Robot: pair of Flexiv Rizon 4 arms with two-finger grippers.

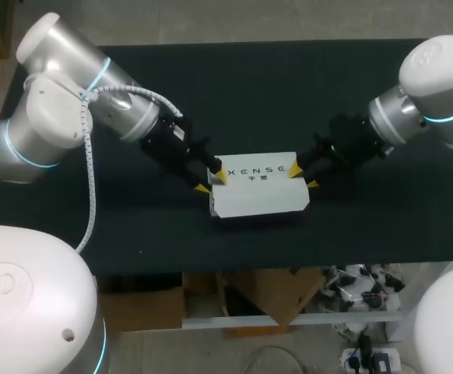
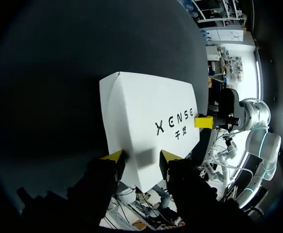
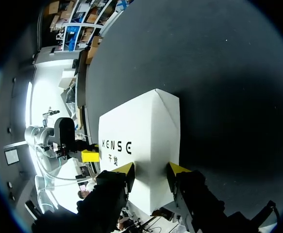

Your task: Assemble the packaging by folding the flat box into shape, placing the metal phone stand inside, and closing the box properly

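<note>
Two arms fill the foreground, left arm (image 1: 71, 101) on one side and right arm (image 1: 437, 86) on the other, over one dark table (image 1: 258, 86). One white box (image 1: 258, 195) sits folded into shape near the table's middle, printed face up, long axis running left to right between the arms. Left gripper (image 1: 208, 180) is at its left end and right gripper (image 1: 303, 177) at its right end, both with fingers (image 1: 215, 173) spread and set against the box's ends. That's four yellow tips counted from overhead. Each wrist view catches only one tip of the opposite gripper, past the box's far end.
</note>
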